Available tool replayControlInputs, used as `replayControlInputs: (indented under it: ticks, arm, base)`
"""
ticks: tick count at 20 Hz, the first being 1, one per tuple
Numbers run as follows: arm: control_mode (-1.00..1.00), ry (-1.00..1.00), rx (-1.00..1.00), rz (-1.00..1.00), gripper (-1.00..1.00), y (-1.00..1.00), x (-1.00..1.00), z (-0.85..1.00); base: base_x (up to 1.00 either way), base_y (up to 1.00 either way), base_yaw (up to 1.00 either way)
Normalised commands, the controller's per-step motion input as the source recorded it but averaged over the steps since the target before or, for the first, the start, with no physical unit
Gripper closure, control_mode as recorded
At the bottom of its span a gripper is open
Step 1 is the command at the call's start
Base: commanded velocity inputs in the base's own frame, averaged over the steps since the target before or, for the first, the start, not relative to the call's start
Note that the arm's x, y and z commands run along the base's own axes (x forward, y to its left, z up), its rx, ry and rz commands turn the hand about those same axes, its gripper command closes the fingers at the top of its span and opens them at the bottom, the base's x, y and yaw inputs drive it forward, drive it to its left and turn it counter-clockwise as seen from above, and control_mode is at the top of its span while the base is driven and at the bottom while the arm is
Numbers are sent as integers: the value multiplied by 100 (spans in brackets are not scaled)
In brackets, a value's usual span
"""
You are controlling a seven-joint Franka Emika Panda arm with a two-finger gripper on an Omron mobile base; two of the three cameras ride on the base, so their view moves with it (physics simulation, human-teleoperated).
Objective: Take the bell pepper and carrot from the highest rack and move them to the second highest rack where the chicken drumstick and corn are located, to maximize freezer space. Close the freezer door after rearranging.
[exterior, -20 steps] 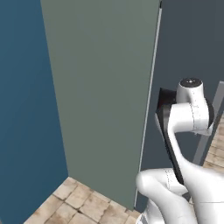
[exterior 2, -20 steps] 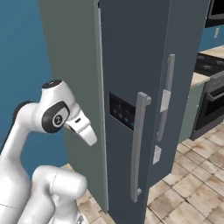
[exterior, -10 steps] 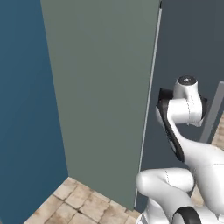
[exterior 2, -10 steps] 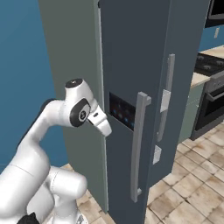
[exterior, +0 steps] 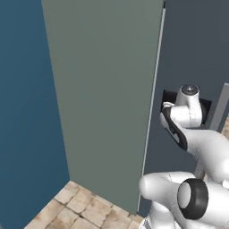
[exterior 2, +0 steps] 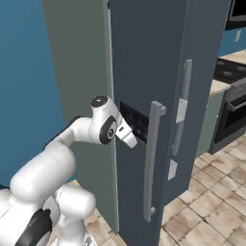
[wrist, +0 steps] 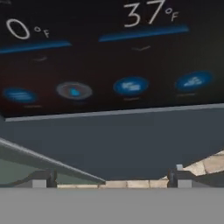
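A: Where's the gripper (exterior 2: 130,140)?

B: Up against the front of the freezer door (exterior 2: 144,72), at the dark control panel (exterior 2: 134,124). Right base view: white hand just beside the panel, left of the long vertical handle (exterior 2: 152,163). Left base view: the arm's wrist sits in front of the panel recess (exterior: 167,96).

A: Jaws?

B: Spread apart, nothing between them. Hand view: two dark fingertips (wrist: 43,177) low at the bottom edge, well apart, holding nothing.

A: What's on the panel?

B: Hand view, close up: temperature readouts "0°F" and "37°F", blue bars under each, a row of blue oval buttons (wrist: 131,85) below. Door surface under the panel is plain dark grey. A bit of tiled floor (wrist: 210,164) shows lower right.

A: Freezer door open or shut?

B: Open. A second handle (exterior 2: 182,103) further right.

A: Bell pepper, carrot?

B: Cannot tell where they lie; the partly open door hides the racks.

A: Surroundings?

B: Grey-green side wall of the fridge (exterior: 103,89), blue wall (exterior: 22,112) to the left, an oven (exterior 2: 233,115) off to the right.
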Motion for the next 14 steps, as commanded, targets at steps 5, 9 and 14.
replayControlInputs:
  ticks: [5, 9, 14]
  arm:
    - [-100, 0, 0, 0, -100, -41, 83, -23]
    - [-100, 0, 0, 0, -100, -47, 82, -27]
    - [-100, 0, 0, 0, -100, -50, 83, -31]
  base:
    - [0, 0, 0]
    - [0, 0, 0]
    - [0, 0, 0]
